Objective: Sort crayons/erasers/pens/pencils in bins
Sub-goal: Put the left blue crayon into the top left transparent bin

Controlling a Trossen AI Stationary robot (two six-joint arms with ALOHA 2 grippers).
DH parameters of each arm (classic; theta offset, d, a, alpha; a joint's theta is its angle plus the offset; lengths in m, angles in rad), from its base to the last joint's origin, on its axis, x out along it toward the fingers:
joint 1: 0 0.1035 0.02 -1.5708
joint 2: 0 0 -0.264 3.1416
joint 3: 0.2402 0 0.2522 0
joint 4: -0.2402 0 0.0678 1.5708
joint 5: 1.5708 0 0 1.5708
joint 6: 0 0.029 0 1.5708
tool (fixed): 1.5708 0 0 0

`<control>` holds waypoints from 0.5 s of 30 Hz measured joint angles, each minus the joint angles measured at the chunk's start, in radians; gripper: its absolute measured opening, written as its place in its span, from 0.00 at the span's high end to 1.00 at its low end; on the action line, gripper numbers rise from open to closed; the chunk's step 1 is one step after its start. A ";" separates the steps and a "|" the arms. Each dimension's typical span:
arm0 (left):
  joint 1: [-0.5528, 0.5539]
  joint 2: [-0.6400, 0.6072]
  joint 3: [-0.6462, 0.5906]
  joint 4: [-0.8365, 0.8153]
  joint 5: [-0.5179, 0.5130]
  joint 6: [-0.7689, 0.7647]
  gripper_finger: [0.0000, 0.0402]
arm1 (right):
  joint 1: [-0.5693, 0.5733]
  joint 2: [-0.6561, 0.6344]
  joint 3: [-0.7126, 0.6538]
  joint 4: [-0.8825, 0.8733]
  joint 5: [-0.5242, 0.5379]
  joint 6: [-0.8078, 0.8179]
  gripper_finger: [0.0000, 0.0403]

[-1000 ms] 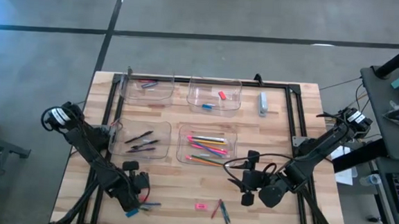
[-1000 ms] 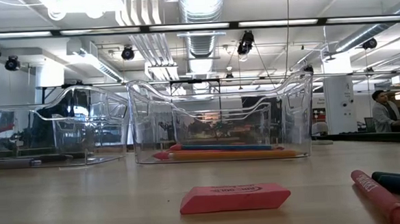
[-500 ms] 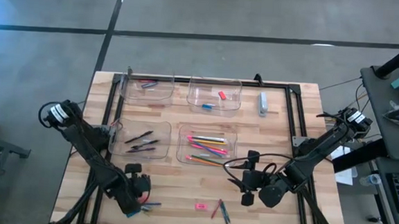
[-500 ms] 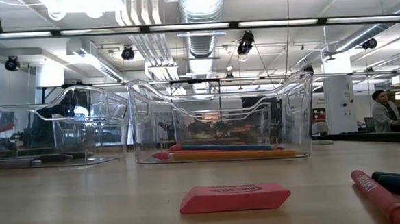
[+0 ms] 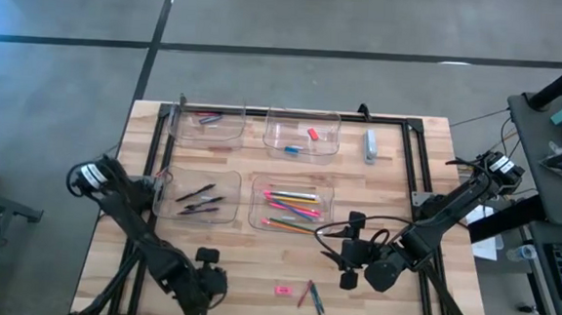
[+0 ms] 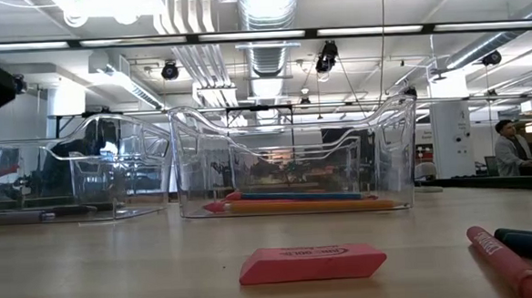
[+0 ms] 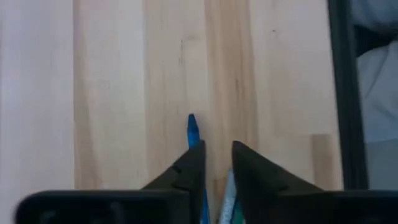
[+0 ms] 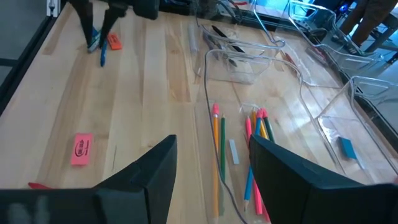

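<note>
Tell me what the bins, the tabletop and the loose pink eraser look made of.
Bins: clear glossy plastic, see-through with bright rim glints. Tabletop: pale wood, likely sealed; plank seams and grain show. Pink eraser: matte rubber by its look, with printed lettering.

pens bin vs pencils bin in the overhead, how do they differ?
The pens bin holds a few dark sticks lying askew; the pencils bin holds more, bright orange, pink and yellow ones lying roughly parallel. The pens bin sits nearer the left arm's side, the pencils bin nearer mid-table. Both are clear rectangular tubs in the same row.
</note>
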 joint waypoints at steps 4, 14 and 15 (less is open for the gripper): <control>0.011 0.039 0.011 0.001 0.012 0.009 0.69 | 0.000 0.000 0.000 0.000 0.000 0.000 0.53; 0.024 0.109 0.017 -0.024 0.037 0.018 0.56 | 0.000 0.000 0.000 0.000 0.000 0.000 0.53; 0.027 0.114 0.019 -0.033 0.038 0.018 0.56 | 0.000 0.000 0.000 0.000 0.000 0.001 0.53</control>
